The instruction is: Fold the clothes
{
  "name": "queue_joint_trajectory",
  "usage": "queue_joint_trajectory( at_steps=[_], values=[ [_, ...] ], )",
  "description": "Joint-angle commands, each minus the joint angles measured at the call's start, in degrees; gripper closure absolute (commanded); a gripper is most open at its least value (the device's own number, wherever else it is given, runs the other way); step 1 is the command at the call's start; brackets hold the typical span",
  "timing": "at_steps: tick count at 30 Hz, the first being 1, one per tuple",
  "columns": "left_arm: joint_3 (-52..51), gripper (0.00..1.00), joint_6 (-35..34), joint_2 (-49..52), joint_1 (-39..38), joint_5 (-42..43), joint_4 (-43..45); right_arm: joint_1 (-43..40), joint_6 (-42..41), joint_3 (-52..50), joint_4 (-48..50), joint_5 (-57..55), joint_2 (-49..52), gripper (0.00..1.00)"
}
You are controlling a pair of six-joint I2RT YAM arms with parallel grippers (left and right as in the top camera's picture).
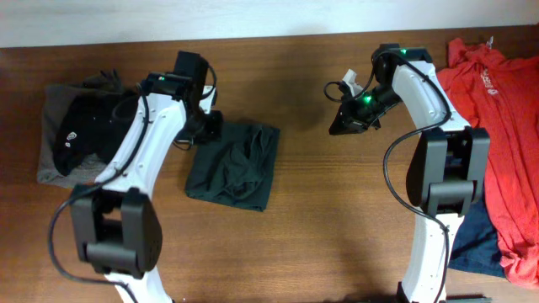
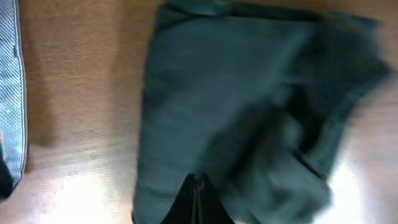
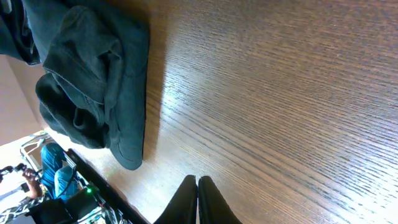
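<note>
Dark green cloth T-shirt point(image 1: 233, 164) lies rumpled mid-frame, grey-black garment pile point(image 1: 72, 135) left, red shirt point(image 1: 497, 109) right; left gripper point(image 2: 198, 182) and right gripper point(image 3: 198, 182) both closed, empty.

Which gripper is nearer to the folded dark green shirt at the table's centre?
Left. The left gripper is at a corner of the dark green shirt, jaws shut; the right gripper is over bare table, well to the shirt's right.

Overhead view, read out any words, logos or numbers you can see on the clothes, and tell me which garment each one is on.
Nothing is legible.
Red shirt: small pale print near the chest, too small to read.
Black garment on the left pile: small white mark, too small to read.
Dark green shirt: no lettering showing in any view.
</note>
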State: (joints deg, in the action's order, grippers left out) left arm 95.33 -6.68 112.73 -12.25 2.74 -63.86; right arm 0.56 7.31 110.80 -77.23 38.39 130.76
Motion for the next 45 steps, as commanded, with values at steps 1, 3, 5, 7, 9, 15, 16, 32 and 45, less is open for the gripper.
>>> queue_joint_trajectory(
  at_steps=[1, 3, 5, 7, 9, 15, 16, 32, 45],
  values=[
    [-2.6, 1.0, 1.2, 5.7, -0.6, 4.3, 1.2, 0.2, 0.4, 0.9, -0.2, -0.3, -2.7, 0.92],
    [-2.6, 1.0, 3.8, 7.7, -2.4, 16.4, -1.5, 0.2, 0.4, 0.9, -0.6, -0.3, -2.7, 0.92],
    [-2.6, 1.0, 4.9, 7.8, -4.5, 23.2, -5.1, 0.2, 0.4, 0.9, -0.8, -0.3, -2.7, 0.92],
    [-2.6, 0.99, 7.0, 7.5, -7.3, 27.5, -8.7, 0.2, 0.4, 0.9, -0.9, -0.3, -2.7, 0.92],
    [-2.6, 1.0, 9.9, 6.7, -11.5, 27.0, -13.8, 0.2, 0.4, 0.9, -0.8, -0.3, -2.7, 0.92],
    [-2.6, 0.99, 10.0, 3.0, -11.2, 21.2, -18.0, 0.2, 0.4, 0.9, -0.8, -0.3, -2.7, 0.92],
    [-2.5, 1.0, 9.8, 2.2, -10.6, 20.7, -17.9, 0.2, 0.4, 0.9, -0.8, -0.3, -2.7, 0.92],
    [-8.4, 0.82, 3.3, -3.3, 8.5, 7.3, -4.2, 20.5, 3.5, 0.9, 9.9, -1.5, -2.7, 0.66],
    [-19.6, 0.71, 3.0, -3.3, 8.3, 13.1, 7.0, 29.5, -12.3, -0.6, 13.4, -28.9, -1.8, 0.96]
  ],
)
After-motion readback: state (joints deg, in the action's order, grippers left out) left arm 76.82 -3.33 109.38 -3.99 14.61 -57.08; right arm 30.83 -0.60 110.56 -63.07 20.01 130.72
